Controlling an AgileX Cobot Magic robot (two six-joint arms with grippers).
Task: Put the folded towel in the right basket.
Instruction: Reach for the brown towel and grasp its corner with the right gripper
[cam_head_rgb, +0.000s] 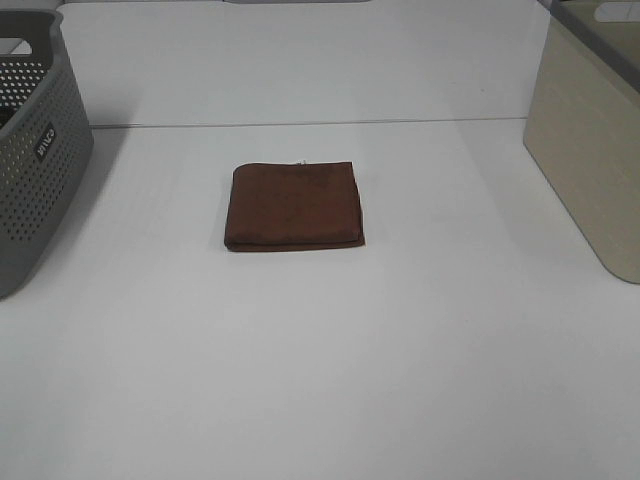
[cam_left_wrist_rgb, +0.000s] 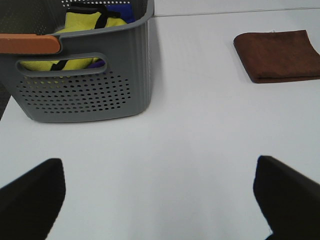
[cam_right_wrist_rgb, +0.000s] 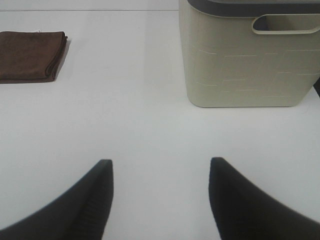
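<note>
Towel (cam_head_rgb: 294, 206) sits mid-desk (cam_head_rgb: 320, 380), first basket (cam_head_rgb: 30, 150) way off at its 9 o'clock, second basket (cam_head_rgb: 590, 140) at 3 o'clock.

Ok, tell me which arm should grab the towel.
Right. The towel lies mid-table, about equally reachable, but the beige basket stands on the right side, so the right arm need not cross over. Its fingers are open and empty. The left fingers face the grey basket, the wrong one.

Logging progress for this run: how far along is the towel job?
Nothing done yet: the folded towel lies flat on the table, untouched. Nothing in hand: left pincer and right pincer are open, empty. Remaining: grasp it, carry it into the beige basket.
</note>
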